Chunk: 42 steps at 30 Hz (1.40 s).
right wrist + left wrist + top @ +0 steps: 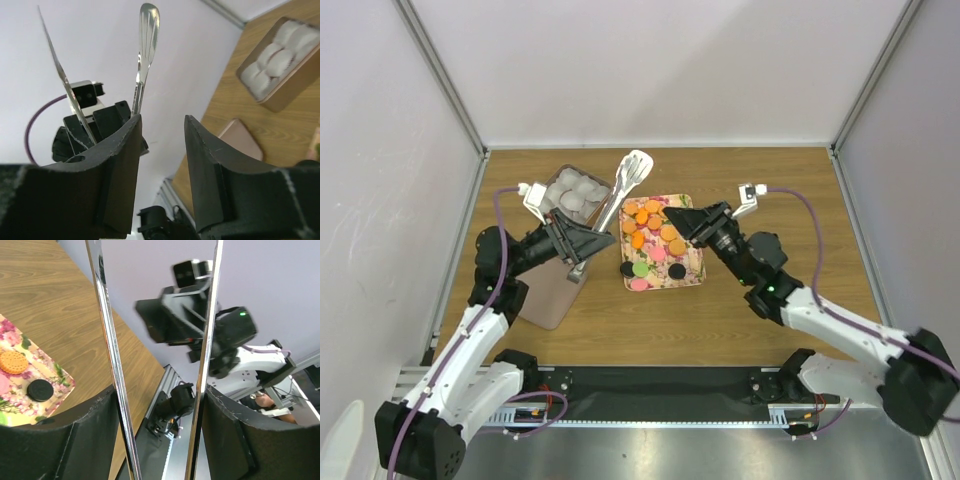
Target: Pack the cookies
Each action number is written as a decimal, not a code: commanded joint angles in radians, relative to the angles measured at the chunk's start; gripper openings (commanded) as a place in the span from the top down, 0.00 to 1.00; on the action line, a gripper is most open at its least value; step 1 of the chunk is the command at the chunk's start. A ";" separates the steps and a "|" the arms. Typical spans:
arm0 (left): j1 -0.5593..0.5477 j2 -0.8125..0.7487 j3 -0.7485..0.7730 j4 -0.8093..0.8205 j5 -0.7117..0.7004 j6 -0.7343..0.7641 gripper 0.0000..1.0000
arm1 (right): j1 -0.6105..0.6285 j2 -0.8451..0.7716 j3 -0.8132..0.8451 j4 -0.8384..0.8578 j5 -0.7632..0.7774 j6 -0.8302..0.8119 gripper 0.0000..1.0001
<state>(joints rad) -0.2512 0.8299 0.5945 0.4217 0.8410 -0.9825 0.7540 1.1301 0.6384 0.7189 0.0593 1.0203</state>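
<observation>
– On the wood-grain desk (770, 190), what is what?

– Toward the middle lies a rectangular floral tray (695, 265), flat and glossy, printed with pink blossoms. Left of it stands a metal tin (567, 170) filled with white crinkled paper cups (575, 195). Nearer, partly under the left arm, is a smooth pink lid (548, 295) with rounded corners.

– And the cookies?

– The cookies (638, 240) all lie on the tray. They are small flat discs, mostly orange toward the far end, with pink, one green and two black nearer. In the left wrist view an orange one shows a stamped, biscuit-like face, and a smooth black one sits beside it near the tray's corner.

– The fingers?

– The left fingers (75, 440) hold shiny steel tongs (616, 203), one thin arm lying against each black inner face. The tongs reach away between tin and tray and end in a slotted oval head past the tin's far right corner. The right fingers (120, 170) stand apart at a middling width, with nothing between them.

– Anything in the way?

– The right fingers hang over the tray's far right corner and hide part of it from above. The tongs' head is up in the air, clear of the desk.
</observation>
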 commanded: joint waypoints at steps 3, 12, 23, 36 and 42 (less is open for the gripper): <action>-0.005 -0.041 0.068 -0.075 -0.019 0.103 0.35 | -0.024 -0.176 0.068 -0.411 0.080 -0.187 0.55; -0.005 -0.075 0.074 -0.239 -0.066 0.220 0.36 | -0.068 -0.277 0.191 -0.881 0.140 -0.370 0.52; -0.010 -0.066 0.074 -0.469 -0.210 0.378 0.39 | -0.222 -0.222 0.199 -1.053 0.047 -0.480 0.50; -0.082 0.089 0.194 -0.728 -0.459 0.600 0.44 | -0.228 -0.153 0.190 -1.207 -0.049 -0.540 0.49; -0.128 0.170 0.241 -0.848 -0.605 0.689 0.45 | -0.214 -0.193 0.144 -1.224 -0.075 -0.531 0.49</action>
<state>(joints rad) -0.3553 0.9901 0.7799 -0.3653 0.3374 -0.3836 0.5343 0.9684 0.7990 -0.4816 0.0082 0.5095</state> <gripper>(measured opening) 0.551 0.511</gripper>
